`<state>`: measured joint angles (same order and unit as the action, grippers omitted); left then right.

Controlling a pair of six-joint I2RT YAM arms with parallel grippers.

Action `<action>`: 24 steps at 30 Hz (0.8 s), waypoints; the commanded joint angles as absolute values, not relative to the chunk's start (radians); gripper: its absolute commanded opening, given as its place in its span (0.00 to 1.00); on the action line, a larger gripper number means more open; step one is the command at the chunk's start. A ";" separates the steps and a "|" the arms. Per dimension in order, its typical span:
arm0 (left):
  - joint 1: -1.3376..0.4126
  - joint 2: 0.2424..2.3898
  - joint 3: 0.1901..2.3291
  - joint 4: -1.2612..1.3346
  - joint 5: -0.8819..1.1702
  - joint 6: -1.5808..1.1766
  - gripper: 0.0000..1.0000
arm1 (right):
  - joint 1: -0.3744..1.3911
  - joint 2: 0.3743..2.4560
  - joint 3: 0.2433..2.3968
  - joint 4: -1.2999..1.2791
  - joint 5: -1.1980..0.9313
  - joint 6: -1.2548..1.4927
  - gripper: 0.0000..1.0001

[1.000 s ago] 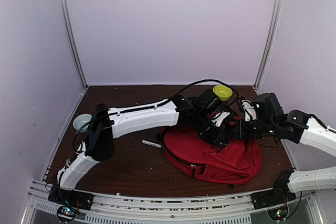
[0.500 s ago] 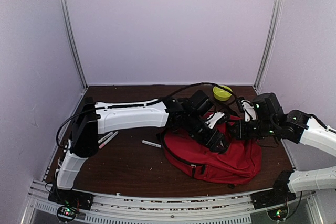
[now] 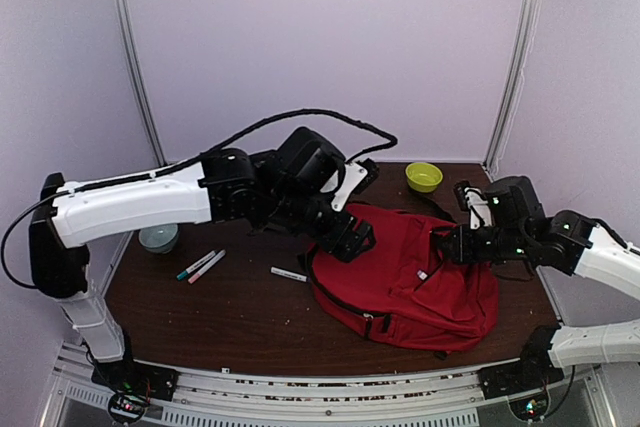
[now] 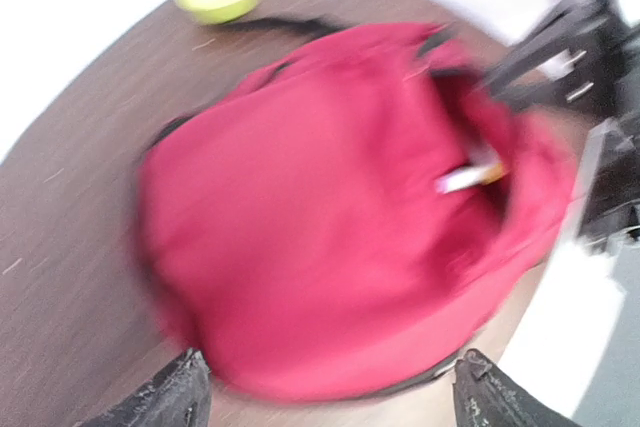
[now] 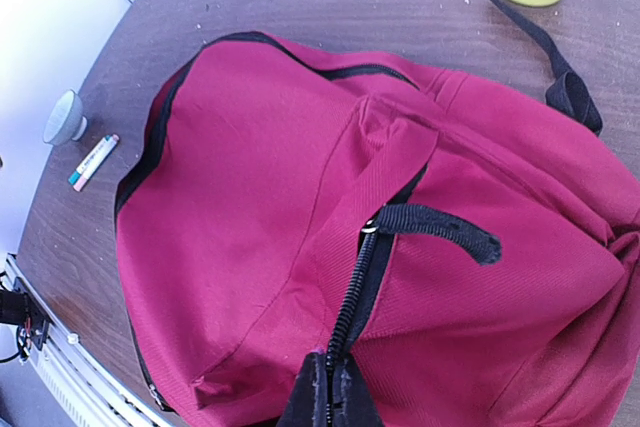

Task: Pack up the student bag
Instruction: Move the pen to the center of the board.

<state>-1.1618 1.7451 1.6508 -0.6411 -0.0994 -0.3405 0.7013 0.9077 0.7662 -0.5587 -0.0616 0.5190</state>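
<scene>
While on table [image 3: 250, 317], one bag [image 3: 420, 292], two bowls [image 3: 424, 176] [image 3: 159, 238]

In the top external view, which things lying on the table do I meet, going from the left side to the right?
pale bowl → green-tipped marker → red-tipped marker → white pen → student bag

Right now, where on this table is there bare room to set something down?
The widest bare wood is front-left: the table between the two markers, the white marker, the student bag and the near edge. The right half is crowded: the bag fills it, the right gripper pinches its zip edge, and the yellow bowl sits behind.
</scene>
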 commanded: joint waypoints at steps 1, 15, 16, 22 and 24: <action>-1.139 1.622 1.514 -0.795 -0.390 -0.296 0.86 | 0.709 0.876 0.757 -0.501 -0.035 0.490 0.00; -1.004 1.499 1.254 -0.865 -0.181 0.053 0.86 | 0.709 0.930 0.643 -0.288 0.003 0.416 0.00; -0.995 1.518 1.254 -0.845 -0.157 0.096 0.86 | 0.709 0.933 0.637 -0.282 0.002 0.416 0.00; -0.953 1.627 1.202 -0.658 -0.049 0.349 0.83 | 0.709 0.912 0.609 -0.279 -0.007 0.428 0.00; -0.931 1.662 1.204 -0.620 -0.004 0.419 0.83 | 0.709 0.892 0.597 -0.284 -0.004 0.429 0.00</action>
<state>-0.9691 1.6054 1.2186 -0.7597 -0.1223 0.2073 0.7021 0.9291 0.6228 -0.3153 -0.0231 0.4332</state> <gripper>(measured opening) 0.834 0.017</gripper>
